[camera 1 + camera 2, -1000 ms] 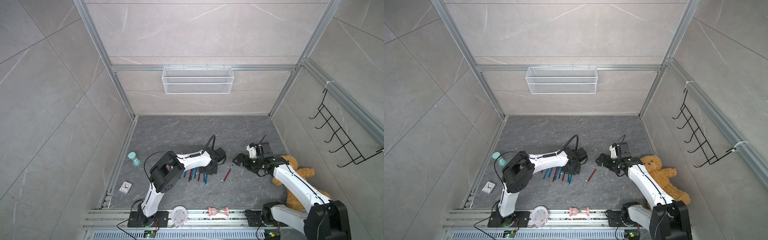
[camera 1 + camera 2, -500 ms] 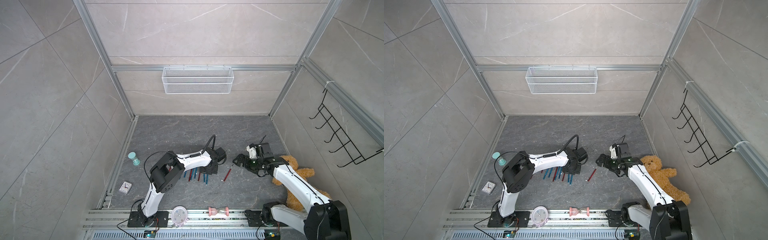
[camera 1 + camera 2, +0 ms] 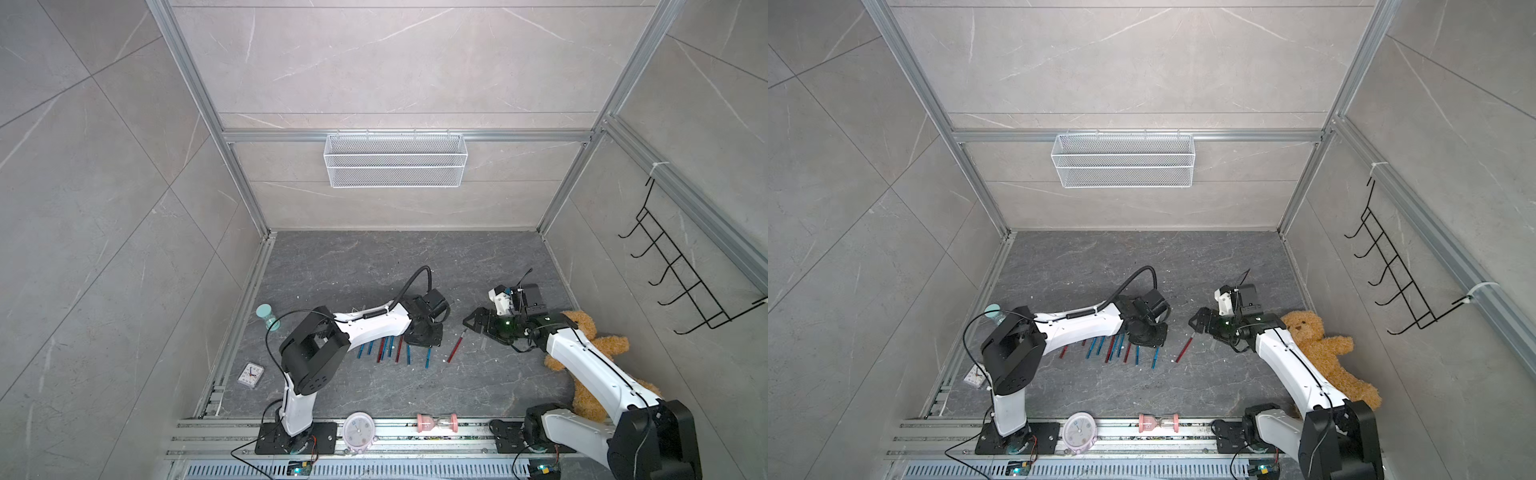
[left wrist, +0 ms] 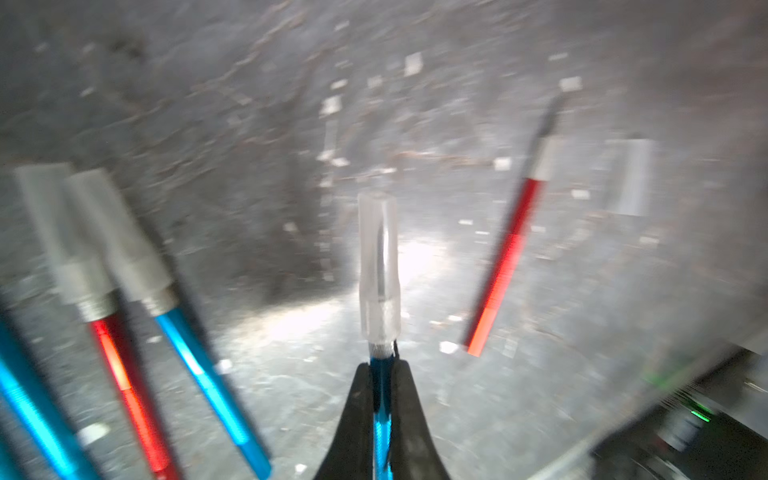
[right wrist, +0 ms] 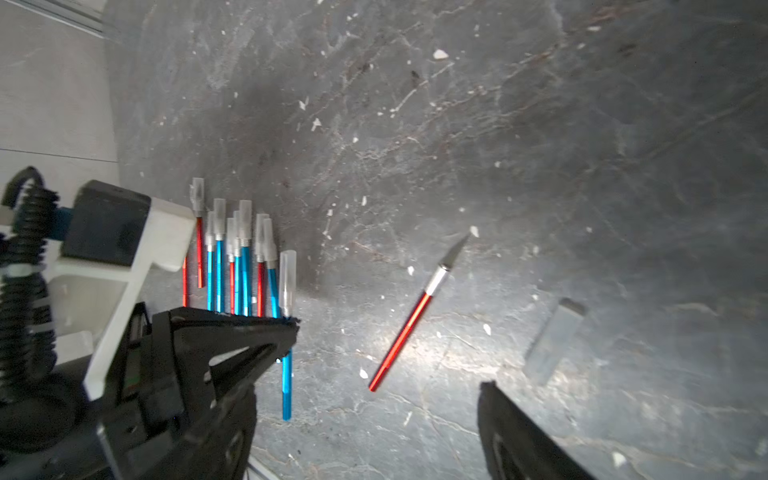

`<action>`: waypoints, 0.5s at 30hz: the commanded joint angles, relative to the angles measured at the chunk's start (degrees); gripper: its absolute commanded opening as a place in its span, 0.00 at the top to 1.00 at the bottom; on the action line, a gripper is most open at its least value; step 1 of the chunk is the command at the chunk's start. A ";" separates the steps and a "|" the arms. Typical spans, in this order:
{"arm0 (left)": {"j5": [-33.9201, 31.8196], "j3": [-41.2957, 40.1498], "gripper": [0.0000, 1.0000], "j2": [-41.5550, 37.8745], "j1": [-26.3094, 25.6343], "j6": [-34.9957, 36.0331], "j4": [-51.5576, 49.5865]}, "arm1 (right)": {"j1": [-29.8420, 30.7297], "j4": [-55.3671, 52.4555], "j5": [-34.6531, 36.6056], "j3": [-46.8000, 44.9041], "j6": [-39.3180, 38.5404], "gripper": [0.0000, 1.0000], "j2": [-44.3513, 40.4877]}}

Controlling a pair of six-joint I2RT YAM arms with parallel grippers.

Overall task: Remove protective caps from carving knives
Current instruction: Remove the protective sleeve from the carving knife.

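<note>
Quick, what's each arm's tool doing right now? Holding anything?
Left tool: closed on a blue knife, its cap still on.
Right tool: open, holding nothing.

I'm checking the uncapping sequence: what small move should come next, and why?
Probably bring the open right gripper over to the clear cap and close on it: the left gripper is shut on a blue knife whose cap is still on.

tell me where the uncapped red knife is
In a top view the uncapped red knife lies alone on the floor between the knife row and the right gripper.
</note>
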 commanded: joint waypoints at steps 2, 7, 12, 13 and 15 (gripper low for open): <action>10.43 -1.62 1.00 -3.95 1.05 2.77 10.17 | 0.84 4.28 -5.41 2.11 0.93 0.22 1.65; 13.33 -1.86 1.00 -3.81 1.05 2.60 12.58 | 2.83 6.70 -6.41 2.56 2.94 0.30 2.75; 13.67 -1.80 1.00 -3.87 1.05 2.31 13.47 | 4.72 8.75 -5.87 1.99 4.82 0.36 3.74; 13.77 -1.80 1.00 -3.85 1.05 2.20 13.58 | 5.04 9.00 -5.73 1.88 5.06 0.38 4.07; 13.84 -1.80 1.00 -3.95 1.05 2.18 13.76 | 5.56 10.04 -5.70 1.55 5.75 0.43 4.55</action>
